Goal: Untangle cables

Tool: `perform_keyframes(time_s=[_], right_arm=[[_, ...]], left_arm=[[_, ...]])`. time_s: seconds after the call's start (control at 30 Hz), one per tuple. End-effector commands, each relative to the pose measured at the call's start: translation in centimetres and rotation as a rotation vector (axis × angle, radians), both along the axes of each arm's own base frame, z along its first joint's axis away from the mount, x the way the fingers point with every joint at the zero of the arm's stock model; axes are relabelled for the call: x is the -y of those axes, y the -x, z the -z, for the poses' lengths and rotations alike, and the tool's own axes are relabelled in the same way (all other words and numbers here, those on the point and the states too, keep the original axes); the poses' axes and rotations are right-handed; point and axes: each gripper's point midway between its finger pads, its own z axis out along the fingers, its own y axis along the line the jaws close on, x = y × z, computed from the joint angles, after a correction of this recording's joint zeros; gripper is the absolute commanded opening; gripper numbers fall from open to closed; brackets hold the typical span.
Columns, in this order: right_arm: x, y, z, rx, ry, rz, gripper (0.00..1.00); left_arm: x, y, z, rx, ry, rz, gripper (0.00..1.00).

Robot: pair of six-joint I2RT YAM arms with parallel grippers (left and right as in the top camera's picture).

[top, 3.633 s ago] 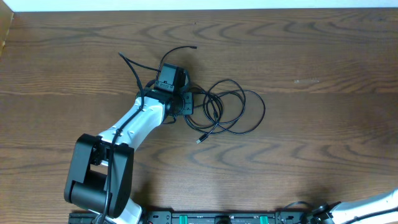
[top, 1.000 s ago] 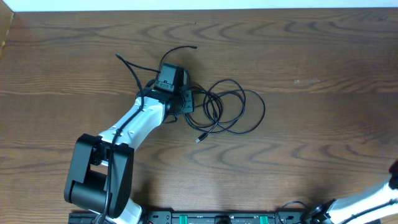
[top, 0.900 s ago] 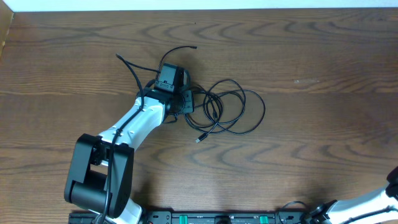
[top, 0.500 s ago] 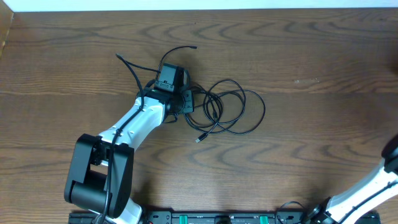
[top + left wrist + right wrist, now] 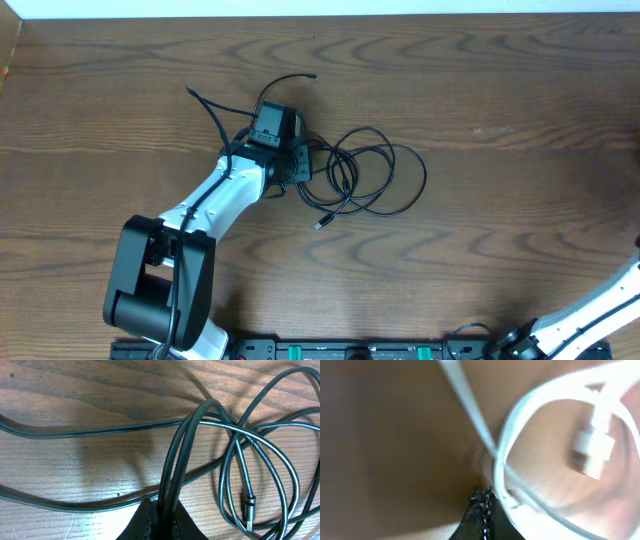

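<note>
My left hand (image 5: 161, 519) is pinched shut on two strands of black cable (image 5: 175, 455), at the left edge of its coil on the bench (image 5: 500, 80). My right hand (image 5: 485, 505), well right of that coil, is clamped on the white cable (image 5: 506, 450). The two look parted; the coil's crossed loops are left to clear.

The black cable (image 5: 172, 467) lies in loose overlapping loops mid-table, its plug end (image 5: 321, 225) toward the near side. The white cable (image 5: 499, 460), blurred, curls in a loop beside its white plug (image 5: 592, 452).

Both end effectors (image 5: 161, 519) (image 5: 487, 506) fully closed
</note>
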Motion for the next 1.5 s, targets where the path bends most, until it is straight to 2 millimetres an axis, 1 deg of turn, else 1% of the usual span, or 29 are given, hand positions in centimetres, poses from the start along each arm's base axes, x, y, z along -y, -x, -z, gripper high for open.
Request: perform_keyframes(time_s=[0.0,0.07,0.1,0.17,0.23,0.3,0.33,0.37,0.43,0.47,0.53,0.6,0.67,0.7,0.73,0.8,0.83,0.9,0.93,1.03,1.07,1.13,1.17,1.23,1.3,1.37,1.43,1.47], right_arm=[[2.8,4.0,-1.6,-0.075,0.078,0.079,0.01],[2.9,3.5,-2.6,0.008,0.046,0.068,0.01],[2.6,2.7,-3.5,0.082,0.018,0.047,0.01],[1.7,0.7,-5.5,0.222,-0.032,-0.009,0.01],[0.1,-2.0,-8.7,0.396,-0.088,-0.101,0.01],[-2.0,-4.5,-12.4,0.550,-0.130,-0.206,0.02],[-3.3,-5.6,-14.5,0.616,-0.147,-0.261,0.02],[-5.0,-6.7,-16.7,0.671,-0.162,-0.316,0.02],[-7.7,-7.7,-19.1,0.694,-0.171,-0.370,0.06],[-8.9,-8.2,-19.8,0.695,-0.180,-0.388,0.09],[-12.3,-9.4,-21.0,0.698,-0.218,-0.423,0.14],[-15.5,-10.7,-21.4,0.695,-0.269,-0.447,0.15],[-19.2,-11.8,-21.1,0.670,-0.341,-0.473,0.16],[-21.0,-12.1,-20.8,0.650,-0.373,-0.494,0.15],[-23.2,-12.4,-20.3,0.621,-0.408,-0.523,0.16],[-26.6,-12.8,-19.3,0.561,-0.459,-0.566,0.15],[-28.7,-12.8,-18.9,0.528,-0.488,-0.593,0.14],[-31.6,-12.8,-18.2,0.477,-0.523,-0.635,0.13],[-32.9,-12.7,-18.0,0.454,-0.532,-0.654,0.13],[-36.1,-12.7,-17.5,0.399,-0.542,-0.709,0.13],[-37.2,-12.5,-17.3,0.382,-0.549,-0.726,0.15],[-39.1,-12.1,-17.0,0.349,-0.572,-0.757,0.15],[-40.3,-11.8,-16.9,0.326,-0.588,-0.775,0.15],[-41.8,-11.2,-16.7,0.296,-0.607,-0.798,0.15],[-43.9,-10.5,-16.3,0.258,-0.631,-0.833,0.15],[-45.2,-10.2,-16.1,0.240,-0.641,-0.857,0.17],[-46.4,-9.7,-15.7,0.219,-0.656,-0.877,0.20],[-47.1,-9.3,-15.5,0.205,-0.672,-0.887,0.21]], left_arm=[[-0.1,-0.2,-0.5,0.011,-0.007,-0.009,0.09],[-0.1,-0.2,-0.5,0.011,-0.007,-0.009,0.09],[-0.1,-0.2,-0.5,0.011,-0.007,-0.009,0.09],[-0.1,-0.2,-0.5,0.011,-0.007,-0.009,0.09],[-0.1,-0.2,-0.5,0.012,-0.007,-0.009,0.09],[-0.1,-0.2,-0.5,0.012,-0.007,-0.009,0.09],[-0.1,-0.2,-0.5,0.011,-0.006,-0.009,0.09],[0.0,-0.2,-0.5,0.009,0.001,-0.006,0.09],[0.2,-0.1,-0.5,0.004,0.015,-0.014,0.09],[0.2,-0.1,-0.5,-0.001,0.020,-0.029,0.09],[0.2,-0.1,-0.5,-0.010,0.033,-0.061,0.09],[0.2,-0.1,-0.6,-0.021,0.047,-0.095,0.08],[0.2,-0.1,-0.6,-0.038,0.071,-0.149,0.08],[0.6,-0.2,-0.7,-0.042,0.099,-0.151,0.08],[1.5,-0.3,-1.2,-0.038,0.145,-0.126,0.08],[3.1,-0.6,-2.8,-0.008,0.232,-0.049,0.08],[4.0,-0.7,-4.3,0.019,0.285,0.003,0.07],[5.0,-1.0,-7.4,0.078,0.365,0.073,0.07],[5.3,-1.0,-9.6,0.121,0.402,0.101,0.07],[5.3,-0.8,-15.4,0.255,0.462,0.140,0.07],[5.2,-0.5,-17.5,0.316,0.468,0.159,0.08],[4.9,0.5,-20.8,0.421,0.465,0.208,0.07],[4.7,1.3,-22.9,0.486,0.464,0.234,0.08],[4.4,2.3,-25.3,0.558,0.468,0.253,0.08],[3.8,3.6,-28.0,0.647,0.461,0.265,0.08],[3.3,4.2,-29.1,0.681,0.451,0.257,0.08],[3.1,4.5,-29.3,0.687,0.445,0.250,0.08],[3.0,4.5,-29.2,0.683,0.445,0.250,0.08]])
